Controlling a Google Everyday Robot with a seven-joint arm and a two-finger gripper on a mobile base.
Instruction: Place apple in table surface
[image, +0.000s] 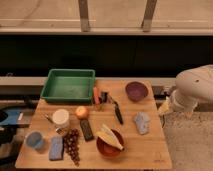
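Observation:
The apple, small, round and orange-yellow, rests on the table surface left of centre, between a white cup and a dark flat bar. My white arm reaches in from the right edge. Its end with the gripper hangs by the table's right side, far from the apple. Nothing shows in the gripper, and it stands open.
A green tray stands at the back left, a purple bowl at the back right. An orange bowl with a banana, grapes, a carrot, a black utensil, a grey cloth and blue items lie around.

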